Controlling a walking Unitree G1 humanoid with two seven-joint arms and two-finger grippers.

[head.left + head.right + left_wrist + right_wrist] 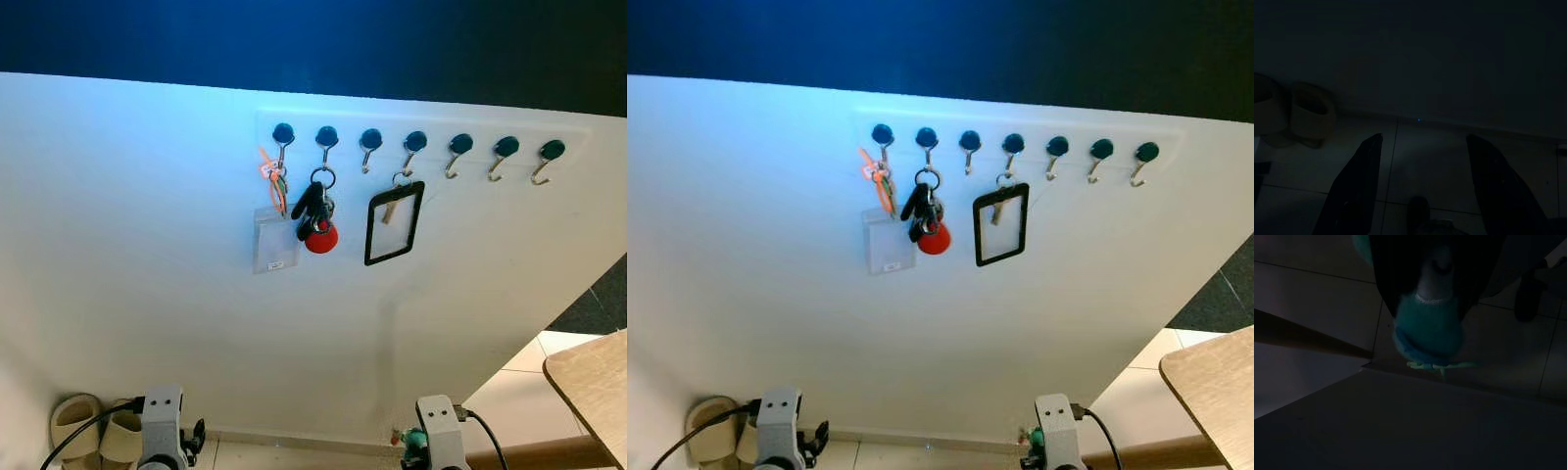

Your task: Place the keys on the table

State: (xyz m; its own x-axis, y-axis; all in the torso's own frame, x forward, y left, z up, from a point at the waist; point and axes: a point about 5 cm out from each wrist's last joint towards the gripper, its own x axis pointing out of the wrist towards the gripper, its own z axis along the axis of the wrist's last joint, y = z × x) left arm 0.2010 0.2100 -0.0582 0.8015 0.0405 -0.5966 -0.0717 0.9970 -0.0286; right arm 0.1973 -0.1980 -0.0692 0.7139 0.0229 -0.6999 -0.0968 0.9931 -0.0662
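1. A white wall (147, 245) is facing the robot, and a white hook rail (421, 127) is running across its upper part under a dark band.
2. Seven dark-capped hooks (460, 145) are sitting along the rail; the three at the right end are hanging bare.
3. The keys (315, 211), a dark bunch with a round red fob on a ring, are hanging from the second hook from the rail's left end, well above both arms.
4. A clear badge sleeve (273, 240) with orange and green tags (271, 176) is hanging from the first hook, just beside the keys on their left.
5. A black-framed card holder (394, 223) is hanging tilted from the fourth hook, near the keys on their right; the third hook between them is carrying nothing.
6. The wooden table (593, 387) is showing a rounded corner at the lower right, well apart from the rail, with tiled floor (509, 392) lying between it and the wall's foot.
7. Pale slippers (93, 426) are resting at the wall's base on the left.
8. The left gripper (1422, 186) is hanging low over the dim floor tiles with its fingers spread wide and nothing between them.
9. The right gripper (1432, 298) is hanging low too, its fingers closing on a teal plush toy (1430, 338) above the floor.
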